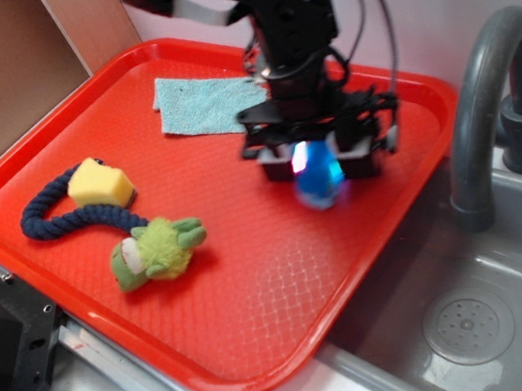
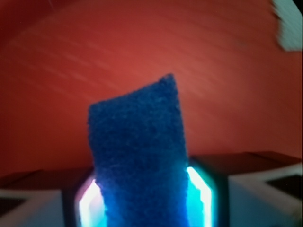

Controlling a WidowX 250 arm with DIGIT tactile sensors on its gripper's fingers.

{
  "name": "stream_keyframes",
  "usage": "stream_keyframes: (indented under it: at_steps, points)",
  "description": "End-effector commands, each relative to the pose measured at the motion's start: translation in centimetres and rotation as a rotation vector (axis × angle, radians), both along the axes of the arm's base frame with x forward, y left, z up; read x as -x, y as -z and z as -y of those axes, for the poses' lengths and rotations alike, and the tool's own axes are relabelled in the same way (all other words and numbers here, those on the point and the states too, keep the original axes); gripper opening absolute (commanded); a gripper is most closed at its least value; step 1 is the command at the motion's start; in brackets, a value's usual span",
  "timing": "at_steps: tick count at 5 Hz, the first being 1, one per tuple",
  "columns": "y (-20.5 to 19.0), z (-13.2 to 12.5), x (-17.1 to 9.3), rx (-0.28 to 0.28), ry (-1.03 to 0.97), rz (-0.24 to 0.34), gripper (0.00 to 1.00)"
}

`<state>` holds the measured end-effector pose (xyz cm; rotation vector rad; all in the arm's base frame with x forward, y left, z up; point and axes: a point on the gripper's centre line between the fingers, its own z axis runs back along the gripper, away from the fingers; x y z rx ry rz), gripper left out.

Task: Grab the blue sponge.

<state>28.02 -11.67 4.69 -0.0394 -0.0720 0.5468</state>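
Nearest the wrist camera, the blue sponge (image 2: 139, 161) fills the lower middle of the view, standing on end between the gripper (image 2: 142, 201) pads, which press against both of its sides with a bluish glow at each contact. From the exterior view the gripper (image 1: 319, 165) is clamped on the blue sponge (image 1: 319, 177), which hangs out below the jaws, blurred, above the right part of the red tray (image 1: 259, 347); whether its lower end touches the tray cannot be told. Toward the tray's near left edge lies a green plush toy (image 1: 159, 250), joined to a dark blue rope (image 1: 65, 218) that loops away to the left. A yellow sponge (image 1: 99, 184) sits on the upper part of that loop. Farther back, near the tray's far edge, a pale teal cloth (image 1: 203, 103) lies flat, just left of the arm. Right of the tray is a grey sink (image 1: 469, 323) with a round drain, and a grey faucet (image 1: 485, 94) arches over it.
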Motion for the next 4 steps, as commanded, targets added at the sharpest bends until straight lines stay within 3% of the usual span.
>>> stream_keyframes:
  at_steps: [1, 2, 3, 4]
  points:
    - [-11.3, -4.7, 1.3, 0.093, 0.147, 0.043, 0.0]
    - [-16.1, -7.8, 4.0, 0.118, 0.211, 0.132, 0.0]
    - [-18.5, -9.9, 5.9, 0.103, 0.176, 0.21, 0.0]
    - [-18.1, -10.1, 5.6, 0.084, 0.133, 0.163, 0.0]
